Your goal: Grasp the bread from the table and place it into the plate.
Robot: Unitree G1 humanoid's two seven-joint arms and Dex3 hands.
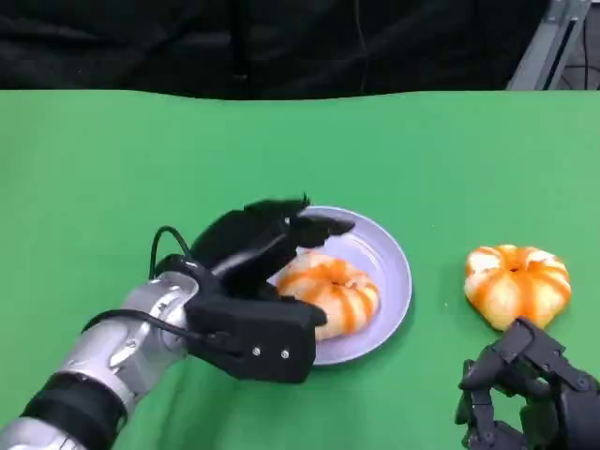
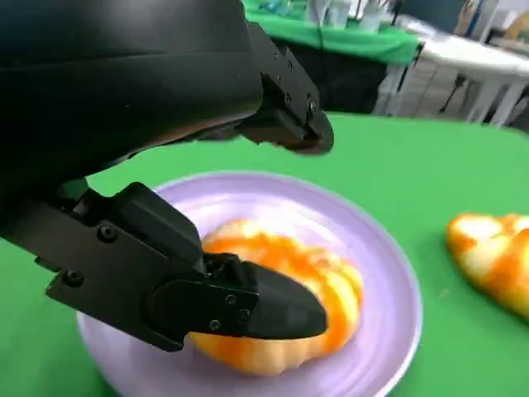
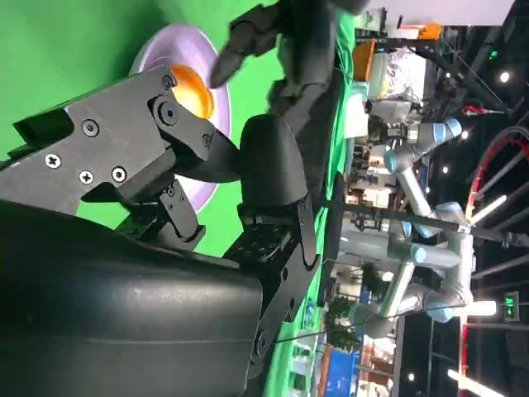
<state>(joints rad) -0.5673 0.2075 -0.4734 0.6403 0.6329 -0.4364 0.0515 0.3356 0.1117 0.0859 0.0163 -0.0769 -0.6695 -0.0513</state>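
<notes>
even bright overhead light | soft shadows | head view slightly blurred | wrist foregrounds out of focus

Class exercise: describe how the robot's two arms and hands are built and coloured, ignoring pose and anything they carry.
The left forearm is silver metal with a black band near the elbow and thin black cables looping to the wrist. The left hand is matte black, blocky, with small silver screws. The right hand is likewise black, angular and many-fingered.

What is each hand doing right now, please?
Left hand: open over the bread lying in the plate.
Right hand: holds nothing; fingers closed.
</notes>
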